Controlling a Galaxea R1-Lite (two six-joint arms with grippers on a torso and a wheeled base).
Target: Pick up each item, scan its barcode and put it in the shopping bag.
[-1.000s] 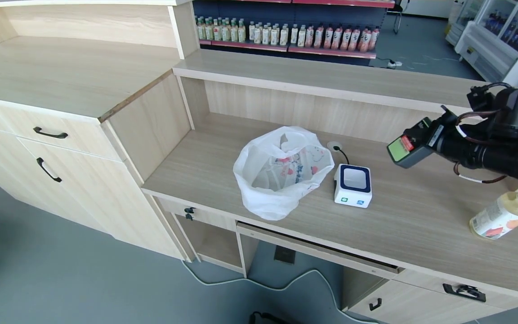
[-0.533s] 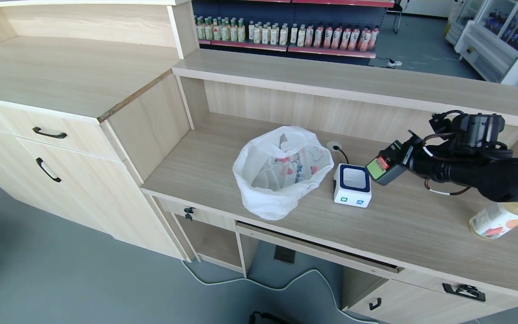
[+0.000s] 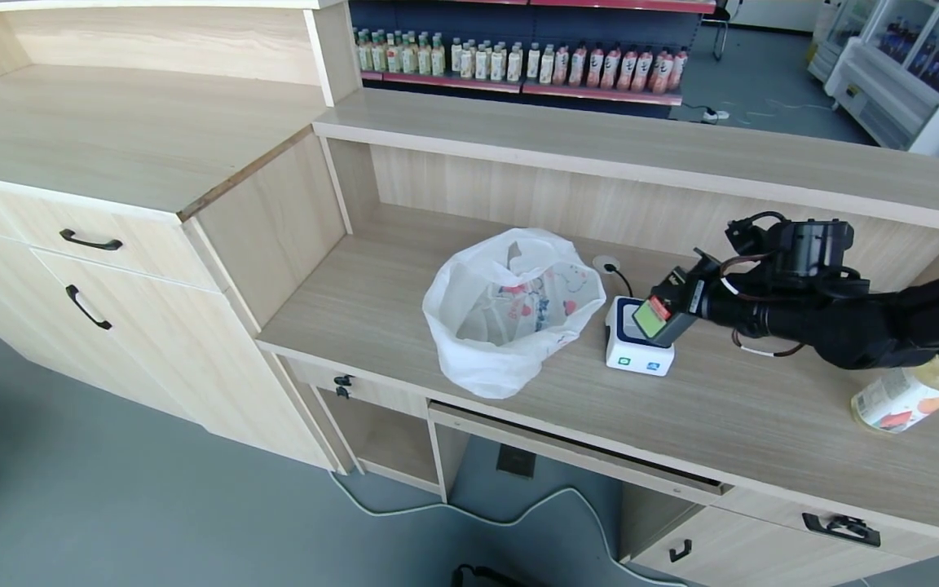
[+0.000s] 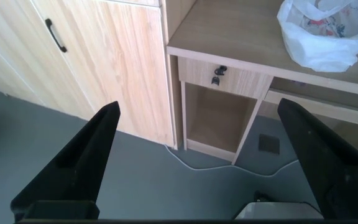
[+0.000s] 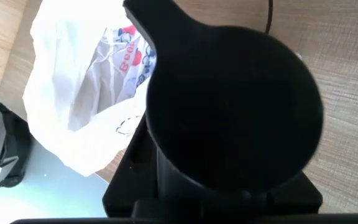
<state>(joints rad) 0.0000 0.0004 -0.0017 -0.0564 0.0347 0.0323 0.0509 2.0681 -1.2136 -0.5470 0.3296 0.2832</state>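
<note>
My right gripper [image 3: 688, 295] is shut on a small dark box [image 3: 659, 312] with a green and red label. It holds the box tilted just above the white and blue barcode scanner [image 3: 631, 355] on the counter. In the right wrist view the dark box [image 5: 229, 118] blocks most of the picture, with the shopping bag [image 5: 79, 106] beyond it. The white plastic shopping bag [image 3: 510, 314] stands open just left of the scanner, with print on its plastic. A pale drink bottle [image 3: 910, 393] stands on the counter at the far right. My left gripper [image 4: 199, 106] hangs open over the floor beside the counter's front, away from the items.
The wooden counter [image 3: 763, 408] has a raised back ledge [image 3: 600, 134] and a taller cabinet [image 3: 111, 139] on the left. A black cable [image 3: 621, 280] runs behind the scanner. Drawers and an open recess [image 4: 219, 124] sit under the counter's front edge.
My right arm has carried the dark box left and down, from above the counter's right end to just over the scanner. The bag and bottle have stayed put.
</note>
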